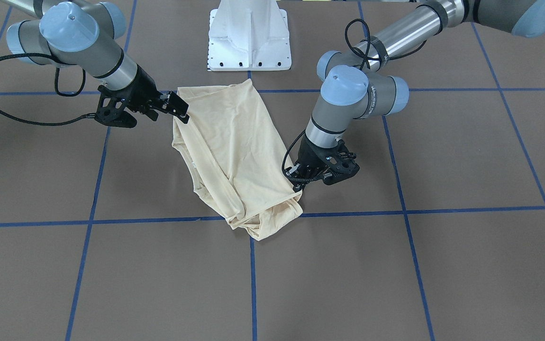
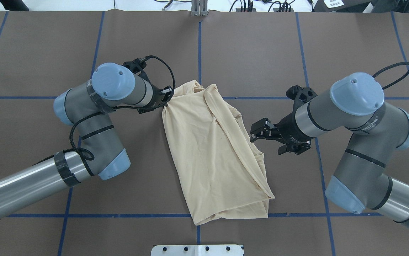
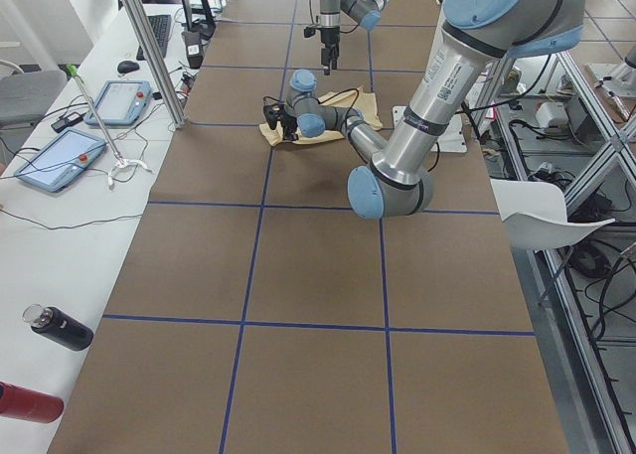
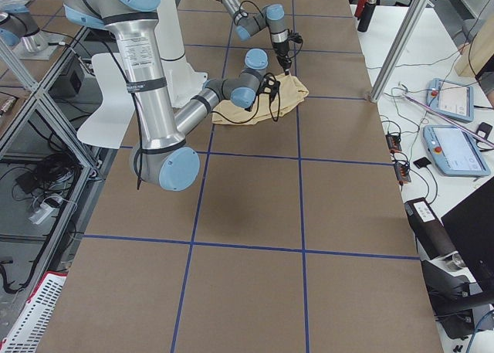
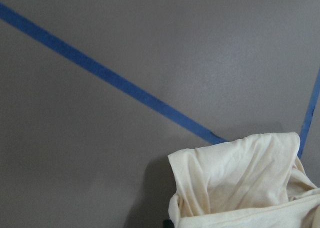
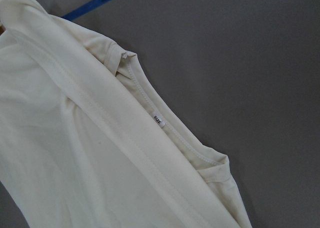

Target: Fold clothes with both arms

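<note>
The cream-yellow shirt [image 1: 234,151] [image 2: 208,149] lies folded in a long slanted bundle at the table's middle, plain side up, with its print hidden. My left gripper [image 1: 297,183] [image 2: 164,103] is low at the shirt's far-left edge and shut on puckered fabric. The left wrist view shows that bunched cloth [image 5: 240,178] close below. My right gripper [image 1: 179,109] [image 2: 255,132] is open at the shirt's right edge and holds nothing. The right wrist view shows the shirt's collar hem [image 6: 75,153] and the white neck tag [image 6: 157,120] lying flat.
The white pedestal base [image 1: 249,42] [image 2: 197,250] stands at the robot's side of the table. Blue tape lines [image 1: 91,189] grid the brown table. In the left side view, a bench with tablets [image 3: 60,161] and bottles [image 3: 60,327] runs beside the table.
</note>
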`<state>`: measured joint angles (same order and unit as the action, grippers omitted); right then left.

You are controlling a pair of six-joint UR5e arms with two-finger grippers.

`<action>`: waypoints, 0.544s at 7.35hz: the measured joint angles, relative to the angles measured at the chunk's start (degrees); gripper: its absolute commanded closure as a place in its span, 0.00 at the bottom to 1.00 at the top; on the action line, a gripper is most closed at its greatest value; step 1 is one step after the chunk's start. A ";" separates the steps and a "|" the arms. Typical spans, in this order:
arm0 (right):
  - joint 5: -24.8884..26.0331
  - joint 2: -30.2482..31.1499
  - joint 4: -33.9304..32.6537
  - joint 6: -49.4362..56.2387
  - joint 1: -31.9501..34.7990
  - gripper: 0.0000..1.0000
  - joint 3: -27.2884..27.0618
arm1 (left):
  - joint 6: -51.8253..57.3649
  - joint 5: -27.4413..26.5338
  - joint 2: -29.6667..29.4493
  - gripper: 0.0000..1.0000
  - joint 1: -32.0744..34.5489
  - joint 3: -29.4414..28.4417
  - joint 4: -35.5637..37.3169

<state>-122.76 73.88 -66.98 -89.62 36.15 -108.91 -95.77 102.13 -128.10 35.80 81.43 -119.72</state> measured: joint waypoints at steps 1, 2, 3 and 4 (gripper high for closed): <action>0.88 -0.13 0.01 0.02 -0.14 0.00 -0.02 | 0.86 -1.77 -1.37 1.00 0.63 -2.71 -2.42; 1.79 -0.16 0.01 0.02 -0.25 0.00 -0.09 | 1.24 -3.49 -3.10 1.00 0.88 -6.47 -6.00; 2.61 -0.16 0.01 0.04 -0.34 0.00 -0.13 | 1.36 -5.21 -4.95 1.00 0.97 -10.50 -9.94; 3.04 -0.15 0.01 0.05 -0.41 0.00 -0.15 | 1.40 -6.86 -6.76 1.00 0.99 -14.08 -13.28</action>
<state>-119.72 73.73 -66.97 -89.57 35.74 -109.06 -94.37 95.27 -134.86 36.80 67.35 -133.00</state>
